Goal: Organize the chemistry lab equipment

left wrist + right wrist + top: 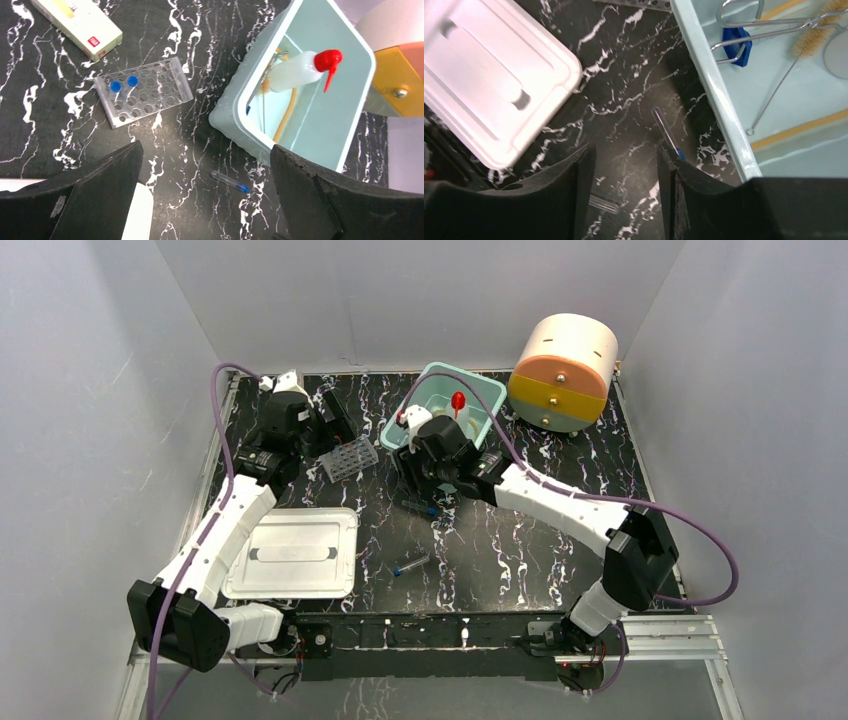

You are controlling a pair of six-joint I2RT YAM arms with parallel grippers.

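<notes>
A clear tube rack holds two blue-capped tubes and stands left of the teal bin. In the bin lie the red-nozzled wash bottle, tan tubing, metal tongs, a blue cap and a brush. One blue-capped tube lies on the table beside my right gripper's right finger. Another tube lies nearer the front. The right gripper is open and empty. My left gripper hangs wide open above the table by the rack.
A white tray lid lies at the front left. A round cream and orange drum stands at the back right. A small cardboard box lies behind the rack. Grey walls close in three sides.
</notes>
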